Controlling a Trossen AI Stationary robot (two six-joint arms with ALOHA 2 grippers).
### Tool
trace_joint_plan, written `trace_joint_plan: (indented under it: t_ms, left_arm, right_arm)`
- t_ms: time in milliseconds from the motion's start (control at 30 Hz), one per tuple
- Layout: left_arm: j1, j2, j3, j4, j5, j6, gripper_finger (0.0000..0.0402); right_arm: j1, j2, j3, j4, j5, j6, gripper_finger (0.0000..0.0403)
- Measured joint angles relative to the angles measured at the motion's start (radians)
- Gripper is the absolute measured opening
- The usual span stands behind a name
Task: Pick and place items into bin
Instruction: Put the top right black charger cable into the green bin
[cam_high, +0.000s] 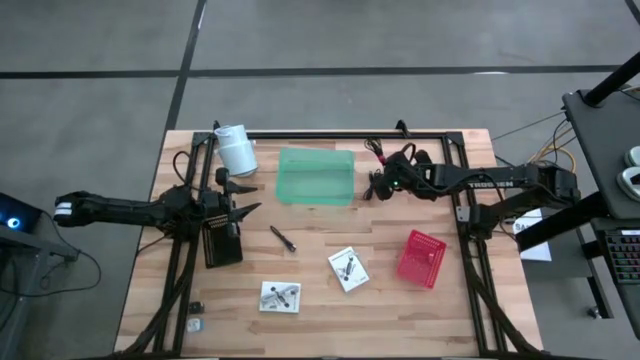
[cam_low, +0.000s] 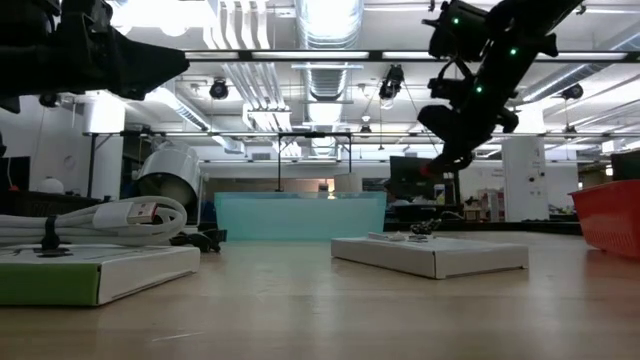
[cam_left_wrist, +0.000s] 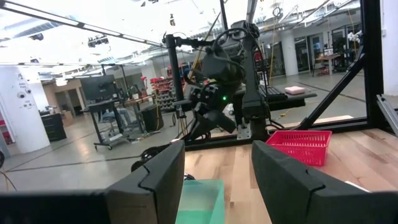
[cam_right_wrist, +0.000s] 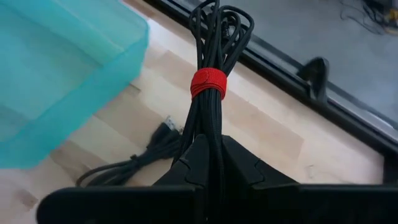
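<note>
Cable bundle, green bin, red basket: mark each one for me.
cable bundle (cam_right_wrist: 208, 83): right wrist view, on its red strap, held in the right gripper.
green bin (cam_high: 316, 177): high view, on its floor.
red basket (cam_high: 421, 258): high view, on its mesh body.

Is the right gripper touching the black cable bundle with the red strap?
Touching. The right wrist view shows the right gripper shut on the black cable bundle, its strands pinched between the fingers.
</note>
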Motion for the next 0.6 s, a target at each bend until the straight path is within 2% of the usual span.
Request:
trace_joint_plan:
  t_ms: [167,600]
  left_arm:
    - [0.000,0.000,0.000,0.000,0.000,0.000,0.0171]
    - [0.000,0.000,0.000,0.000,0.000,0.000,0.0171]
  right_arm:
    - [0.000,0.000,0.000,0.095,-0.057,-0.100,0.0013]
    - [-0.001,0.000,0.000,0.271,-0.087,-0.415,0.0013]
